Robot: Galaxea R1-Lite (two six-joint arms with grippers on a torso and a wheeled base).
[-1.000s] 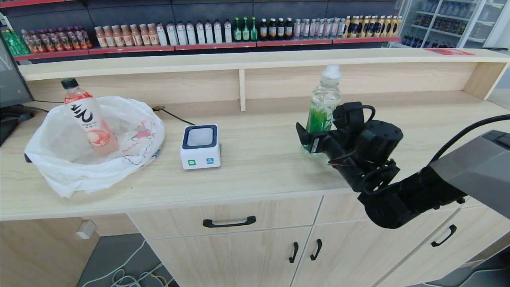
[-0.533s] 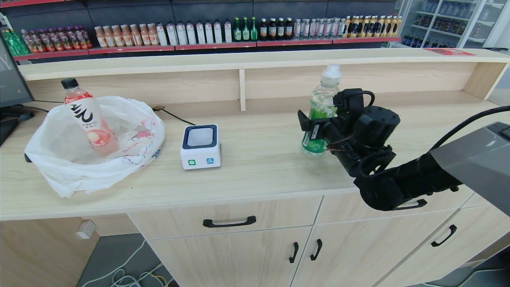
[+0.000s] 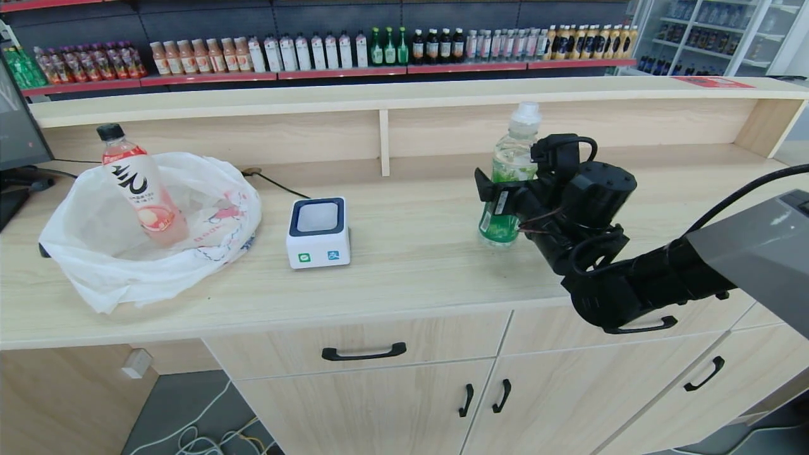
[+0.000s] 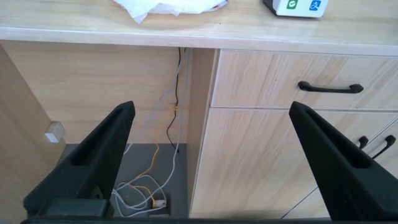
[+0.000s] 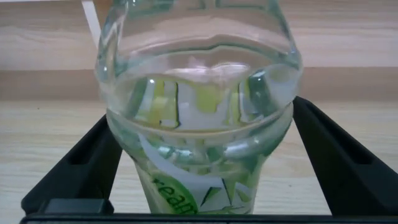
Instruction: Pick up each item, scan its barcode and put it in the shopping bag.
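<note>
A clear bottle with a green label and white cap [image 3: 509, 165] stands upright on the wooden counter [image 3: 411, 259], right of centre. My right gripper [image 3: 505, 189] is open, one finger on each side of the bottle's [image 5: 199, 124] lower body, about label height. In the right wrist view the gripper [image 5: 202, 155] straddles the bottle closely. A white shopping bag [image 3: 114, 253] lies open at the counter's left with a pink bottle [image 3: 142, 186] leaning inside it. The white scanner [image 3: 318, 232] sits between bag and green bottle. My left gripper [image 4: 208, 124] hangs open in front of the counter, facing the cabinet fronts.
A raised wooden ledge [image 3: 404, 95] runs along the counter's back. A black cable [image 3: 278, 184] trails behind the scanner. A dark monitor [image 3: 16, 126] stands at the far left. Drawers and doors with black handles [image 3: 363, 352] lie under the counter. Cables lie on the floor [image 4: 146, 193].
My right gripper has moved up and forward, so its fingers now sit on both sides of the green bottle. The bottle, the bag and the scanner have stayed in place.
</note>
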